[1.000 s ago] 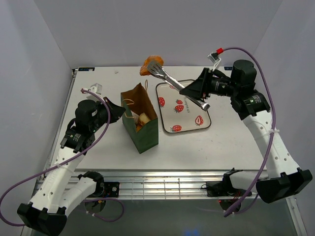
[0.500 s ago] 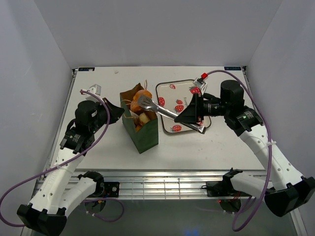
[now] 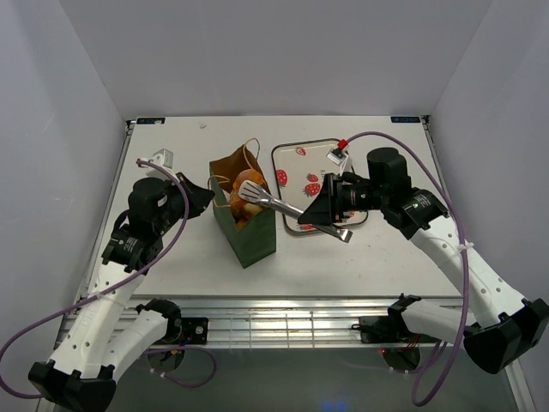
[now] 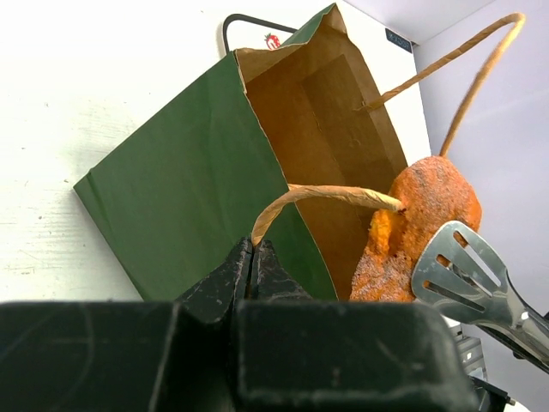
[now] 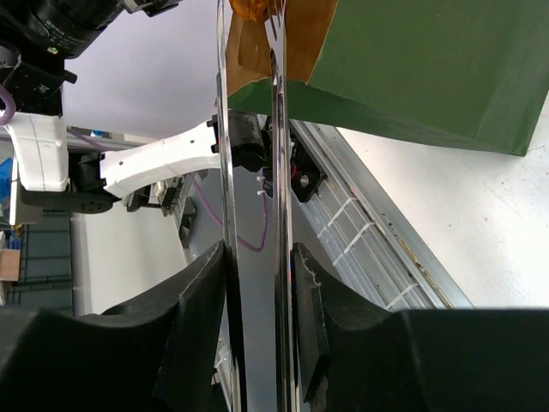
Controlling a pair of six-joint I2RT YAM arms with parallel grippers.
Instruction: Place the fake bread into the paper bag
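Note:
The dark green paper bag (image 3: 250, 230) stands upright at mid-table, its mouth open. My left gripper (image 3: 206, 192) is shut on one tan loop handle (image 4: 330, 196) at the bag's left rim; the bag's green side (image 4: 197, 180) fills the left wrist view. My right gripper (image 3: 319, 213) is shut on metal tongs (image 3: 276, 203). The tongs hold the large oval orange bun (image 3: 250, 181) in the bag's mouth, and it shows in the left wrist view (image 4: 426, 219) beside the tong blade (image 4: 467, 268). Another pale bun (image 3: 241, 206) lies inside. The right wrist view shows the tong arms (image 5: 276, 172) between my fingers (image 5: 199, 300).
The white strawberry-printed tray (image 3: 336, 156) lies right of the bag, under my right arm, with no bread showing on it. The table's near edge and metal rail (image 3: 283, 322) run below. White walls close in the far side and both sides.
My right arm carried the orange bun in the tongs from above the table's far edge down and leftward into the bag's mouth. The left gripper kept hold of the handle.

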